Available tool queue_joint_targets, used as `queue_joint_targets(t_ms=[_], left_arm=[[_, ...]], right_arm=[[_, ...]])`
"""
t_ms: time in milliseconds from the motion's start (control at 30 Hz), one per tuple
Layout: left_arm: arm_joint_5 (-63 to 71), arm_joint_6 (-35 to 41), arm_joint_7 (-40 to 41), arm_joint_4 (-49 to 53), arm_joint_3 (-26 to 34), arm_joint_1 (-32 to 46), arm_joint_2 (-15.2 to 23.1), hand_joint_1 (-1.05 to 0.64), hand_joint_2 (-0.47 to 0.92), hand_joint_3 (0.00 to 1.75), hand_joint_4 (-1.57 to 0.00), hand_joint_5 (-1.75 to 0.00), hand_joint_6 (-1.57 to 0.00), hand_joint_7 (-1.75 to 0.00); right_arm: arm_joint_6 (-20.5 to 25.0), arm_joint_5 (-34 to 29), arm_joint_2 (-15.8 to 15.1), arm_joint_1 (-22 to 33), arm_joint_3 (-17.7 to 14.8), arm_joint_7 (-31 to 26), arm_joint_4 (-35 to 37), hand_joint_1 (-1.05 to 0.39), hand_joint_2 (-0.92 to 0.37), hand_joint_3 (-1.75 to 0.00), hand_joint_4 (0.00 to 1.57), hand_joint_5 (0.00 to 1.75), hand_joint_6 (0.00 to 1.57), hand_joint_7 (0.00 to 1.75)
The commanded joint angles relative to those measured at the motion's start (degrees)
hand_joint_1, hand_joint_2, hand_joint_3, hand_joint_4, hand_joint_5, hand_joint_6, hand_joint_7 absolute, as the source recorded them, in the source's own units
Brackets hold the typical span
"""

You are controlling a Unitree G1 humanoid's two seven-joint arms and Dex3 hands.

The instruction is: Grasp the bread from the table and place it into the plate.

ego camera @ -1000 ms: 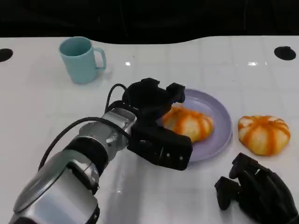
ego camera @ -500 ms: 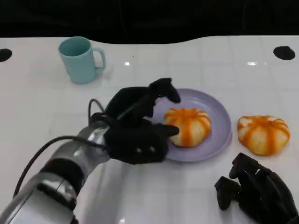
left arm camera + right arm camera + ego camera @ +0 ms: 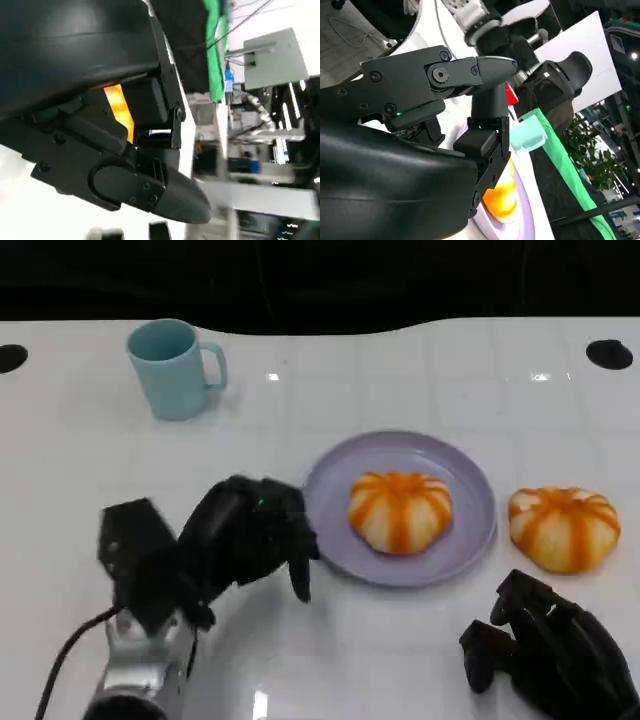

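Observation:
An orange-striped bread roll [image 3: 400, 510] lies on the purple plate [image 3: 330, 480] in the middle of the table. A second roll of the same kind [image 3: 565, 528] sits on the table just right of the plate. My left hand [image 3: 240, 540] hovers left of the plate's rim, fingers drooping and closed, holding nothing. My right hand [image 3: 545, 655] rests low at the front right, below the second roll, with nothing in it. The left wrist view shows an orange patch of bread [image 3: 116, 100] past my fingers [image 3: 145, 185]. The right wrist view shows bread [image 3: 500, 197] beyond my fingers [image 3: 445, 75].
A teal mug [image 3: 172, 368] stands at the back left, also seen as a teal shape [image 3: 530, 132] in the right wrist view. Black round marks [image 3: 610, 353] sit near the table's far corners. White tabletop lies between my two hands.
My left hand has let go of the roll on the plate and drawn back left and toward me. The right hand and the second roll have not moved.

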Motion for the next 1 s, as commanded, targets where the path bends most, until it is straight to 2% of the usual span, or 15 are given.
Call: queue_joint_targets(t_ms=[33,167,333,667,1000], left_arm=[[-5.94,12.45,-5.93,-10.18,1.36,6.88,0.08,-1.05,0.78,0.00,-1.57,-0.77,-1.57,-0.41],[-9.03,20.87,-7.85,-18.37,1.47,12.90,-0.23,-1.05,0.72,0.00,-1.57,-0.75,-1.57,-0.38],[-10.54,26.53,-7.81,-24.12,1.35,18.02,-0.97,-1.05,0.70,0.00,-1.57,-0.77,-1.57,-0.41],[-11.51,29.43,-7.85,-25.03,2.76,21.07,-2.30,-1.05,0.68,0.00,-1.57,-0.82,-1.57,-0.51],[-11.54,29.27,-9.15,-23.22,3.74,20.38,-2.92,-1.05,0.68,0.00,-1.57,-0.81,-1.57,-0.50]], right_arm=[[0.70,0.98,-0.64,0.59,-0.44,0.14,-0.94,-0.58,-0.92,-0.21,0.77,1.71,0.67,1.44],[1.15,1.29,-0.67,0.75,-0.51,0.39,-1.28,-0.58,-0.92,-0.21,0.77,1.72,0.70,1.39],[1.14,1.22,-0.78,1.15,-0.25,0.31,-1.82,-0.57,-0.92,-0.21,0.77,1.72,0.70,1.38],[2.31,1.08,-0.98,2.34,0.10,-0.79,-3.63,-0.58,-0.92,-0.21,0.76,1.72,0.70,1.40],[0.97,1.14,-1.47,1.23,-0.48,0.37,-1.35,-0.57,-0.92,-0.22,0.75,1.73,0.66,1.45]])
